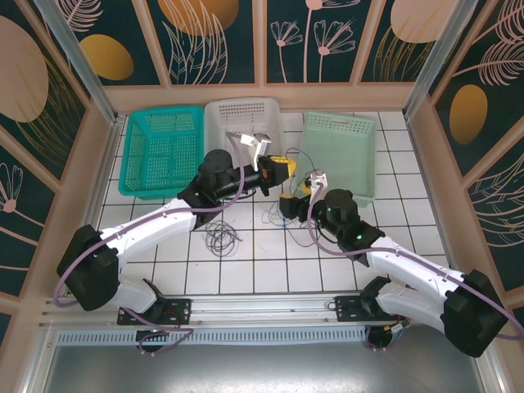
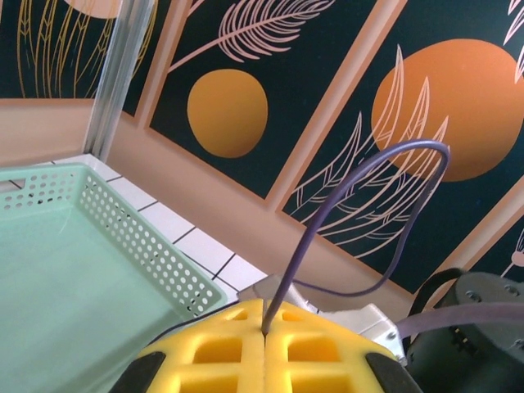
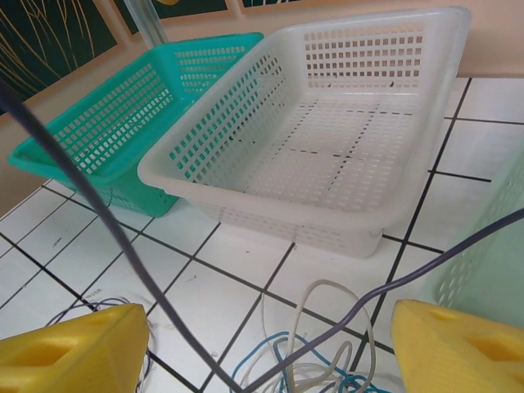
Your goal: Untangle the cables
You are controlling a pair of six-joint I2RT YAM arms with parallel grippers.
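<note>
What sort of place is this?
Likely a robot test booth, not a home: two arms bolted to a tiled table, decorated panels walling it in, plastic baskets and loose cables.

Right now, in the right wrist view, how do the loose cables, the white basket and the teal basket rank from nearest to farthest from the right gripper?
Measured from the right gripper:
1. cables, on the tiles just ahead of its open fingers.
2. white basket, straight ahead, centre of view.
3. teal basket, beyond the white one, to the left.
</note>
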